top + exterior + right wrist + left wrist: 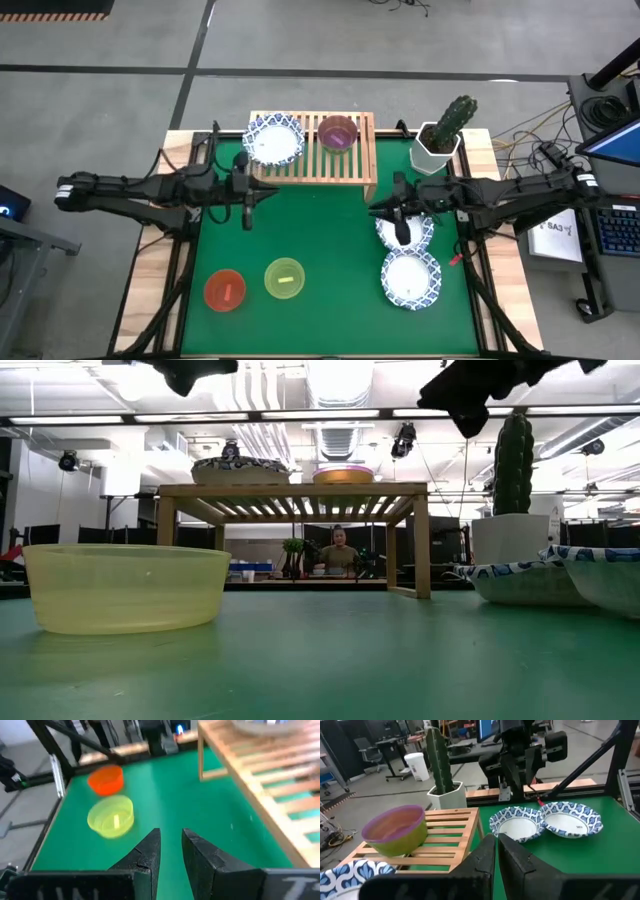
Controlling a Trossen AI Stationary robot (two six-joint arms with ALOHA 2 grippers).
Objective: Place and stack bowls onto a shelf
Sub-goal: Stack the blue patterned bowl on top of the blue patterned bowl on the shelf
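Shelf (313, 150) at bench (320, 260) back edge holds a blue-rimmed white stack (273, 140) on its left and a purple-in-green stack (338, 133) on its right. Left gripper (247, 215) hovers just in front of the shelf, jaws nearly clenched, empty. Right gripper (402, 232) hangs over the near-shelf blue-rimmed bowl (404, 231), jaws slightly released, grasping nothing; likely lining up a rim pick. Second white bowl (411, 278) touches it. Red bowl (225, 290) and yellow bowl (285, 279) wait at the front left.
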